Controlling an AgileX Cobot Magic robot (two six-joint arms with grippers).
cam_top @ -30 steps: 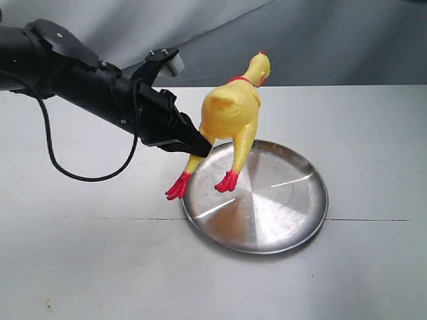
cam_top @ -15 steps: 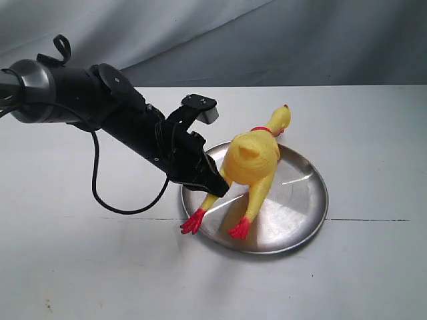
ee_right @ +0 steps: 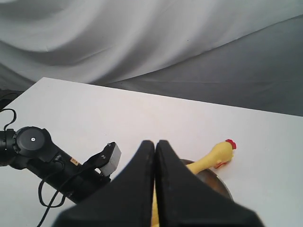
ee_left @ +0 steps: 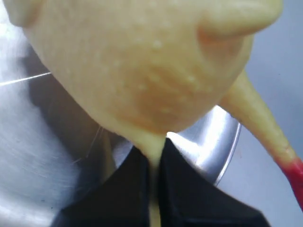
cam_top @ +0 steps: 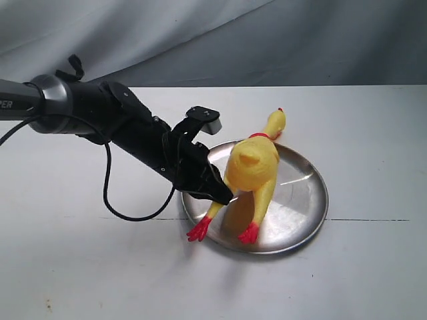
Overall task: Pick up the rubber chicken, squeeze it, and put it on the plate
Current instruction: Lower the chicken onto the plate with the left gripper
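My left fingers [ee_left: 136,189] pinch the rubber chicken [cam_top: 252,167] by its rear, holding it low over the plate [cam_top: 303,200] for release. Head at the plate's far rim, one red foot just past the near rim. My right fingers [ee_right: 142,179] are pressed together, empty, well off the plate.

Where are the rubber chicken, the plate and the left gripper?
rubber chicken [cam_top: 252,167]: exterior view, yellow body.
plate [cam_top: 300,193]: exterior view, bare right side.
left gripper [cam_top: 225,195]: exterior view, between its fingertips.

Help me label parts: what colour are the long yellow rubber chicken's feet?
Red. The rubber chicken shows its feet best in the exterior view.
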